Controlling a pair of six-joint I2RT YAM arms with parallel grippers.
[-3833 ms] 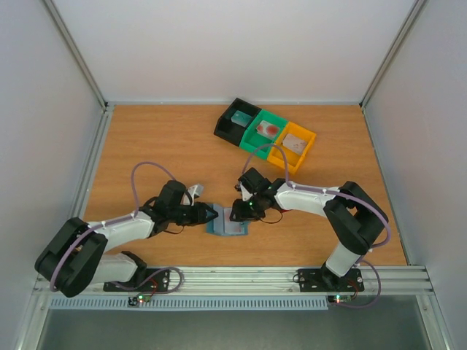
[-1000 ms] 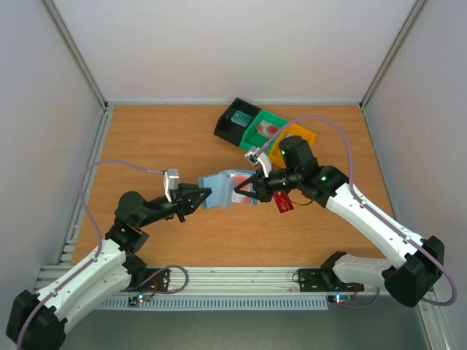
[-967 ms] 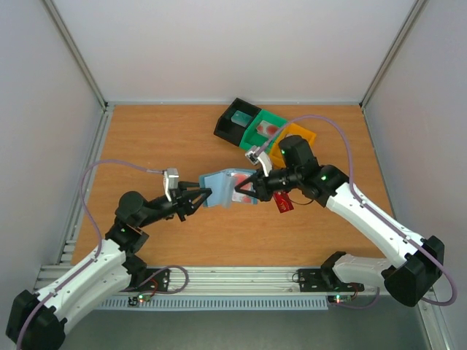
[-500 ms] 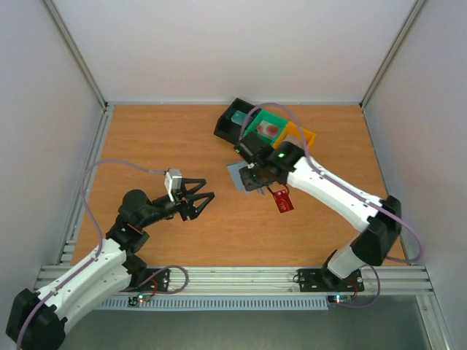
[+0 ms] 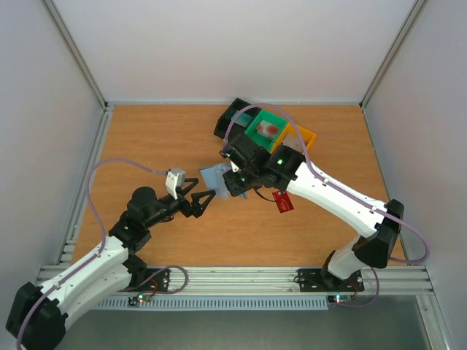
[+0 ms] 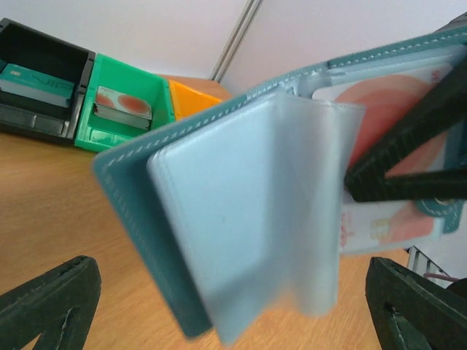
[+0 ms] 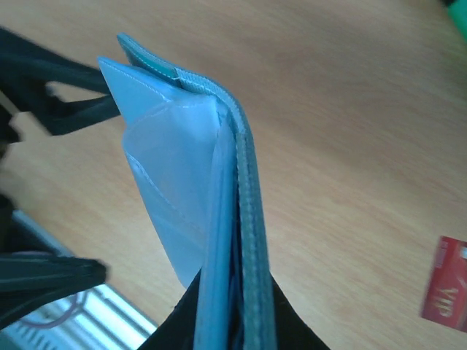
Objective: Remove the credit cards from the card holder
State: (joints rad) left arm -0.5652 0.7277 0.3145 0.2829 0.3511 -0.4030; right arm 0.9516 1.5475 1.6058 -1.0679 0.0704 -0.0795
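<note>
holder: light blue card holder hangs in the air above the middle of the wooden table, near the row of bins, its folds fanned open.
right claw: right gripper clamped tight on one edge of the card holder, bearing it alone.
left claw: left gripper spread wide and empty, facing the free flap from close by; no contact can be seen.
cards: red card lies flat on the table beside the right arm; a pale printed card sits in an inner pocket; a teal card rests in the black bin.
feel: likely light and floppy; the inner flap looks slick and sags, so it should bend rather than resist. the cards look thin, stiff and slippery.
grip: best taken, on this view, at the printed card's exposed edge and pulled along its pocket while the right claw steadies the far side; a pinch on the soft flap alone would probably just fold it.
</note>
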